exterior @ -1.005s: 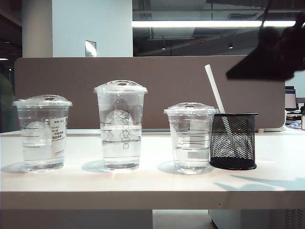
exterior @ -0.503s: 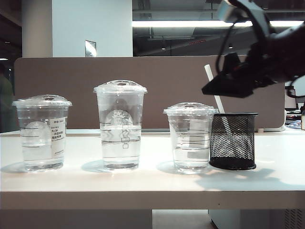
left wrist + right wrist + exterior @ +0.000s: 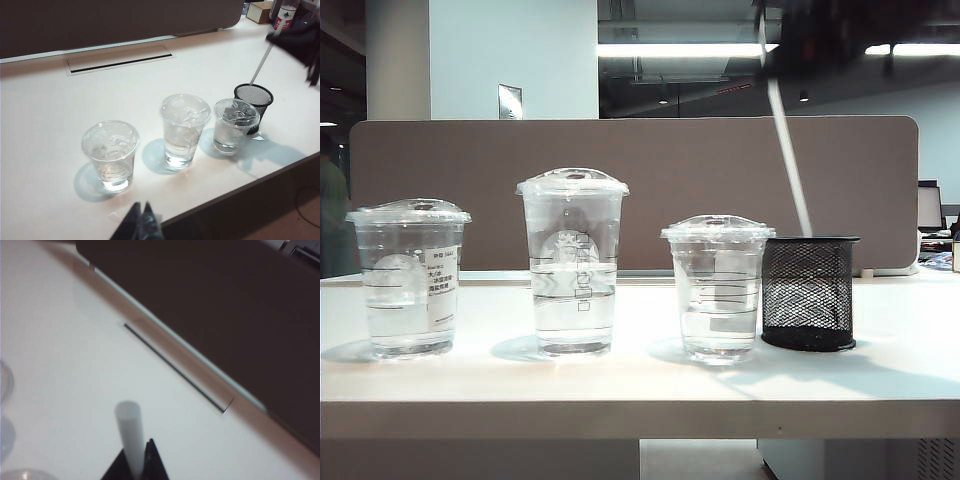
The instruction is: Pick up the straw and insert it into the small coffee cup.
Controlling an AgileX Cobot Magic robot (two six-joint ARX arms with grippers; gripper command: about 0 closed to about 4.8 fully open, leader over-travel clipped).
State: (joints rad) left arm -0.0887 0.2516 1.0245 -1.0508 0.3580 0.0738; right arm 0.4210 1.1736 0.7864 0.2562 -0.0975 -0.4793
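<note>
Exterior camera faces the table (image 3: 620,375) level; wrist cameras look down.

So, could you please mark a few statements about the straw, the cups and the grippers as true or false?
1. The right gripper is shut on the long thin white straw. True.
2. The straw stands in the small clear lidded coffee cup. False: it is lifted above the black mesh pen holder.
3. Three clear lidded cups stand on the white table. True.
4. The left gripper holds a cup. False: it is shut, holding nothing, clear of the cups.
</note>
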